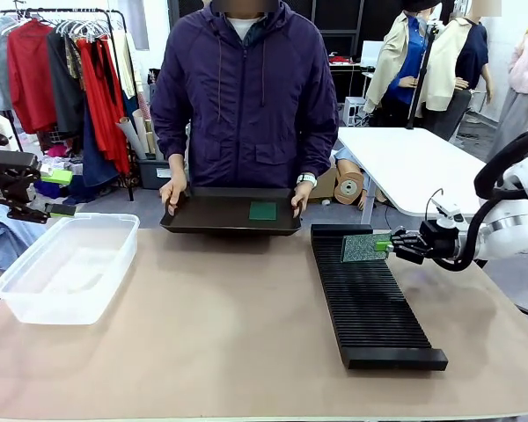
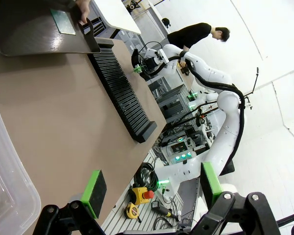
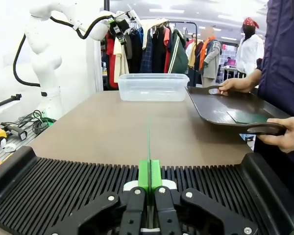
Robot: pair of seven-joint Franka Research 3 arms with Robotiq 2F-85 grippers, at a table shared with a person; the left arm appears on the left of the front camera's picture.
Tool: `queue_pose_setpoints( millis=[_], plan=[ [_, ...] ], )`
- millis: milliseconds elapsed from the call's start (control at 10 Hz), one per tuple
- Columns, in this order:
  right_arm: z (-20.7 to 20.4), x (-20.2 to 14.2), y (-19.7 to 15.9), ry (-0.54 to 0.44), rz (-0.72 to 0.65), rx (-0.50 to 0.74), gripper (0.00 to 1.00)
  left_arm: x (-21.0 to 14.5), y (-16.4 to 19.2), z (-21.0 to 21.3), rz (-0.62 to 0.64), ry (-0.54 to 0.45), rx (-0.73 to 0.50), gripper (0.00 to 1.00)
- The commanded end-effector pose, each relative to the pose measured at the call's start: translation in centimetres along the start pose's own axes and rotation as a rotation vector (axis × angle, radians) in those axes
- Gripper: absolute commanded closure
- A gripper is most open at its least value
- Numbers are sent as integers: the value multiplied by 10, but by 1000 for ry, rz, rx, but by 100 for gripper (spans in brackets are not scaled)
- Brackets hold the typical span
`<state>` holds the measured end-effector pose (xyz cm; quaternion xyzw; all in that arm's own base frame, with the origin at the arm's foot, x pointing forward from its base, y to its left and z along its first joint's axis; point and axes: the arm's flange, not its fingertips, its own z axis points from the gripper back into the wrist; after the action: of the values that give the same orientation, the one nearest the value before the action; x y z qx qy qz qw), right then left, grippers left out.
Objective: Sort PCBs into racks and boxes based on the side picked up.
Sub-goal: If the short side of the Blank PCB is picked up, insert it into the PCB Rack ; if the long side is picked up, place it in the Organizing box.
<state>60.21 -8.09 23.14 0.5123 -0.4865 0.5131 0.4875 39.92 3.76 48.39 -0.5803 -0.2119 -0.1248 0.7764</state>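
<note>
My right gripper (image 1: 389,244) is shut on a green PCB (image 1: 363,248), held upright over the far end of the long black slotted rack (image 1: 370,303). The right wrist view shows this PCB (image 3: 148,144) edge-on between the green pads, just above the rack's slots (image 3: 63,188). A second PCB (image 1: 262,210) lies on a dark tray (image 1: 211,215) that the person holds at the far edge. The clear plastic box (image 1: 66,264) stands at the left. My left gripper (image 1: 60,193) hovers open beyond the box's far left corner, its pads (image 2: 94,192) wide apart with nothing between them.
The person's hands (image 1: 172,195) grip both tray handles. A white table (image 1: 414,163) stands behind at the right, and a clothes rail (image 1: 70,70) at the back left. Bare brown tabletop (image 1: 220,325) lies between box and rack.
</note>
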Motion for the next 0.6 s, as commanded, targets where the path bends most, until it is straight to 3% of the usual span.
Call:
queue_pose_setpoints(
  millis=[0,500],
  plan=[
    [2,-2,-7,6,31,-25,100,0,-2,1,10,-4,-11,0],
    [5,-13,-10,7,28,-86,100,0,-2,1,10,-4,-11,0]
  ],
)
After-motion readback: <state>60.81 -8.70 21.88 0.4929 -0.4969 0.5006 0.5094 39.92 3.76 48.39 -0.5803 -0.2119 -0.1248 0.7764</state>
